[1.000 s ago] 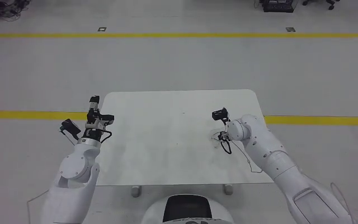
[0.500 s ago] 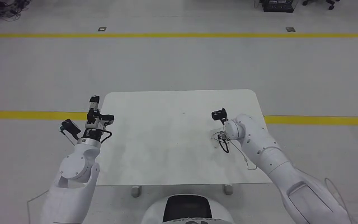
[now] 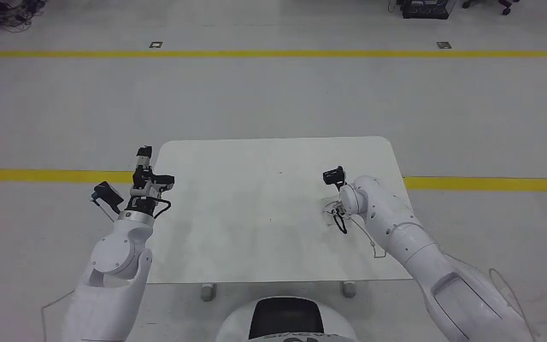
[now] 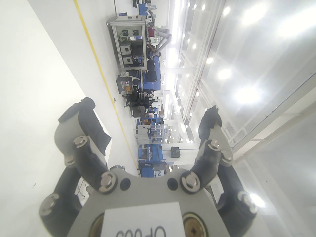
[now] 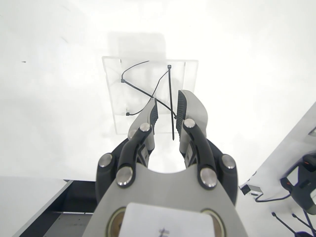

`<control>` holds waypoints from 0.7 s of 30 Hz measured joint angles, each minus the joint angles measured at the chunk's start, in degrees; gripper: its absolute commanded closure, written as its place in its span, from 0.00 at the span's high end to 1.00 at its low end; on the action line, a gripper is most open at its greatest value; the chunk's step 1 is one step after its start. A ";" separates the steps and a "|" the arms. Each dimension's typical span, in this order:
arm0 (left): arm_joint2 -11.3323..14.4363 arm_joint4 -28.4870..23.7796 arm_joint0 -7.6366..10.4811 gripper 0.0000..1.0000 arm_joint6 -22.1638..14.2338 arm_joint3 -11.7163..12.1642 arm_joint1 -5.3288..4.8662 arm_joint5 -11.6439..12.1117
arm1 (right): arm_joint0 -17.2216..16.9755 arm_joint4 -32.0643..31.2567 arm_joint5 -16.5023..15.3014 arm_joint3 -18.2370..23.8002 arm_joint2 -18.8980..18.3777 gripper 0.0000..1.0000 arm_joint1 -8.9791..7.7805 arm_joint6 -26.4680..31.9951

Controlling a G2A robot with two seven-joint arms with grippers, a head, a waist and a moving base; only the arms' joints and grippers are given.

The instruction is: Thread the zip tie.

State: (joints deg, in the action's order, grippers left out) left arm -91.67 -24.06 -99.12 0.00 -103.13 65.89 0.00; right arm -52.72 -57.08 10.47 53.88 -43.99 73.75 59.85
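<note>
Okay so, left gripper (image 4: 148, 122): jaws wide apart with nothing in them, sitting off the tabletop's left edge, well apart from the action. If threading needs a second hold, you've got a long trip across.
Right gripper (image 5: 167, 97): partly open and holding nothing, fingers either side of the straight zip tie (image 5: 170, 85), toward the tabletop's right edge. Can't tell how high the tips sit above it.
Straight zip tie: lies flat, head pointing away from the gripper, tail tip poking just past the tray's near rim. It's thin, so a shallow close could pinch air or flick it off.
Crossing zip tie (image 5: 138, 91): runs diagonally across the straight one, right between the fingers. My guess is that's your biggest risk: you close and grab both, or drag the wrong one.
Clear tray (image 5: 190, 75): looks slick and light, so pressing down too hard may make it skid.
Tabletop (image 3: 256, 188): smooth white surface, so I'd expect a nudged tray to slide.
</note>
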 measured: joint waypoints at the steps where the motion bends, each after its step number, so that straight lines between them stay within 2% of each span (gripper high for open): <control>1: 0.00 0.00 0.00 1.00 0.00 0.00 0.00 0.00 | 0.06 -0.03 0.01 -0.20 0.03 0.19 0.10 -0.05; 12: 0.00 0.00 0.00 1.00 0.00 0.00 0.00 0.00 | 0.95 0.10 -0.57 -3.07 0.24 0.16 1.19 -0.39; 16: 0.00 0.00 0.00 1.00 0.00 0.00 0.00 0.00 | 1.47 0.28 -0.72 -4.40 0.35 0.11 1.67 -0.30; 20: 0.00 0.00 0.00 1.00 0.00 0.00 0.00 0.00 | 1.98 0.57 -0.90 -5.72 0.47 0.00 2.16 -0.20; 21: 0.00 0.00 0.00 1.00 0.00 0.00 0.00 0.00 | 2.14 0.66 -0.91 -6.10 0.52 0.00 2.32 -0.20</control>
State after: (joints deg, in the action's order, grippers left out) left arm -91.67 -24.06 -99.12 0.00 -103.13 65.89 0.00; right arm -50.58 -56.42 9.57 47.79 -43.47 76.07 59.65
